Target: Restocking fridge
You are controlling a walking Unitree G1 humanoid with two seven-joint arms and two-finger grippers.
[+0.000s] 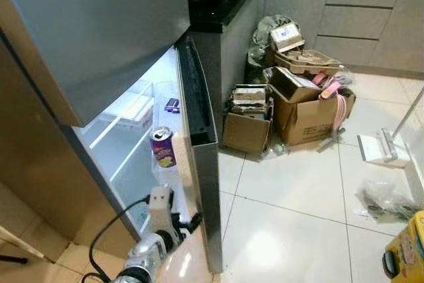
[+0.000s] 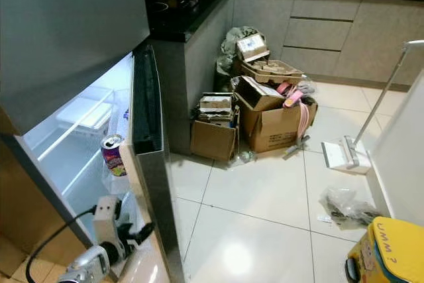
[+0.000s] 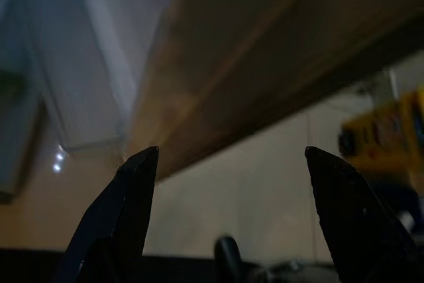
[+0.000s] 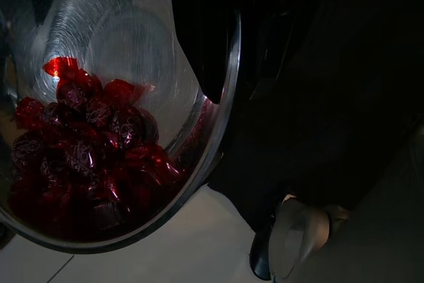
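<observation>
Here my left gripper (image 3: 225, 164) hangs low by the foot of the open fridge door (image 1: 199, 164), its two black fingers spread wide with nothing between them. A purple can (image 1: 162, 146) stands upright on the lit fridge shelf (image 1: 126, 140), near the door's inner edge, with a small dark packet (image 1: 171, 105) lying farther back. My right wrist camera looks into a metal bowl (image 4: 222, 130) of red-wrapped sweets (image 4: 86, 150); I cannot tell how my right fingers stand. Cardboard boxes (image 1: 291, 107) sit piled against the grey cabinets (image 1: 358, 18).
</observation>
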